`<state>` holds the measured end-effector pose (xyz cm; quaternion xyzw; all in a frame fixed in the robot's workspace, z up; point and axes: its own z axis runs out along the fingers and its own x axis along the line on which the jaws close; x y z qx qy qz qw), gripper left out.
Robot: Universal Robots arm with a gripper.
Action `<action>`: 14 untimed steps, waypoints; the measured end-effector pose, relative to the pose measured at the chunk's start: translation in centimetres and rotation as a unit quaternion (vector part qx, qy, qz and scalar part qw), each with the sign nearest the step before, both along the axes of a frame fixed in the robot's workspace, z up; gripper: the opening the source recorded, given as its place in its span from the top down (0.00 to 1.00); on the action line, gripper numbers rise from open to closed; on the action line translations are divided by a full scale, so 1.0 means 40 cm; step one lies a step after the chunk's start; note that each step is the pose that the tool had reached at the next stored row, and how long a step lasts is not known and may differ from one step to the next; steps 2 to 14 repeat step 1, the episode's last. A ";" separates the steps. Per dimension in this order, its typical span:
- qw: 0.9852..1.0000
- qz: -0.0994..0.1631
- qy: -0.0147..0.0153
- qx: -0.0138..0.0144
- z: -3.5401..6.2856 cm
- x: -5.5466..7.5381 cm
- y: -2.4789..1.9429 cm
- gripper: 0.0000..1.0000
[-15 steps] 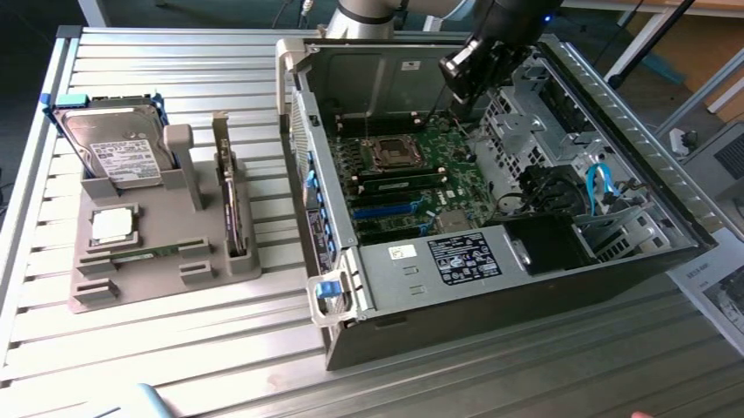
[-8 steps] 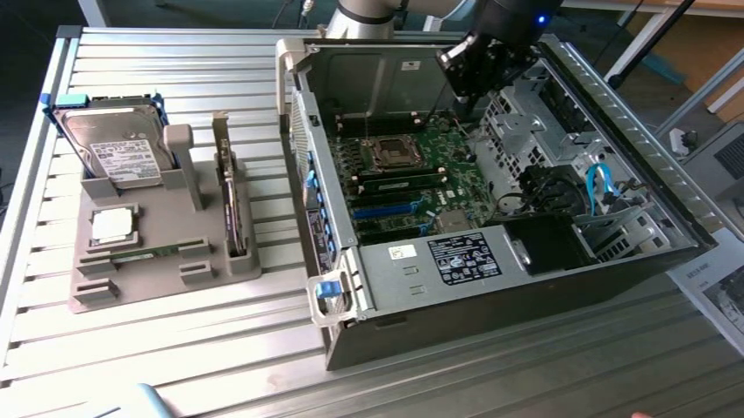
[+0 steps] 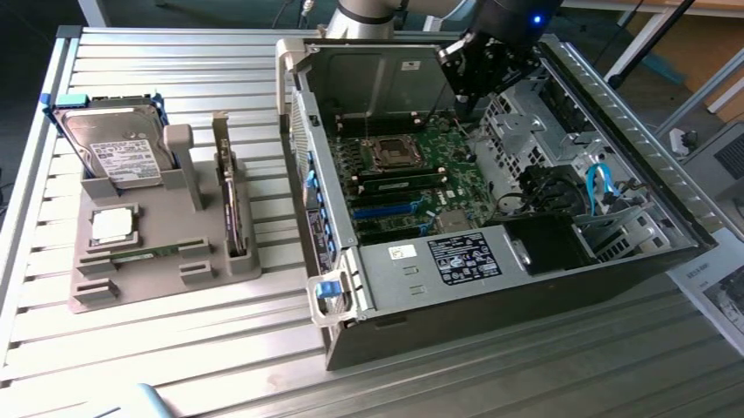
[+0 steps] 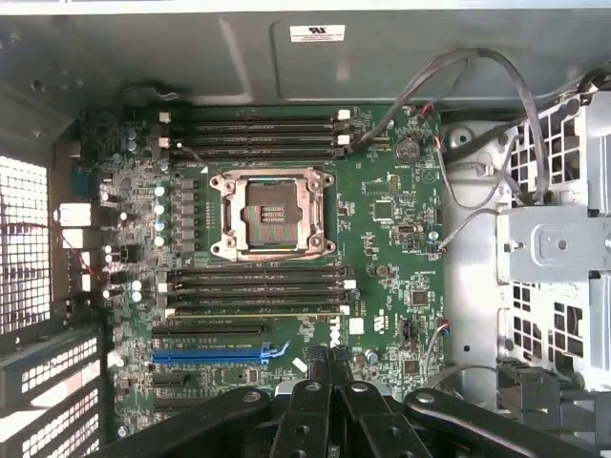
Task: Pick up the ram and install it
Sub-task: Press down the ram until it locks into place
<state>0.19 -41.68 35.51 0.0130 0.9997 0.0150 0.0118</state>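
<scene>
A thin green ram stick (image 3: 149, 253) lies in the grey holder tray (image 3: 104, 292) on the exterior view's left. A second stick (image 4: 253, 312) looks seated in the lowest of the long slots below the processor socket (image 4: 270, 215), and it appears in the exterior view as a ram (image 3: 402, 185) on the motherboard (image 3: 407, 174). My gripper (image 3: 465, 103) hangs high above the open computer case (image 3: 524, 287). In the wrist view the gripper (image 4: 330, 367) is shut, its black fingers (image 4: 307, 401) pressed together with nothing seen between them.
The tray also carries a hard drive (image 3: 111, 152), a square silver processor (image 3: 113, 225) and a tall expansion card (image 3: 236, 205) standing on edge. Loose cables (image 4: 449, 86) and a metal drive cage (image 4: 558, 248) crowd the case beside the board. A blue slot (image 4: 215, 355) lies near the fingers in the wrist view.
</scene>
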 end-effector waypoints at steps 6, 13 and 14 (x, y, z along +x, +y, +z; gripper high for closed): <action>1.000 0.000 0.000 0.000 0.000 0.000 0.000 0.90; 1.000 0.000 0.000 0.000 0.000 0.000 0.000 0.90; 1.000 0.000 0.000 0.000 0.000 0.000 0.000 0.90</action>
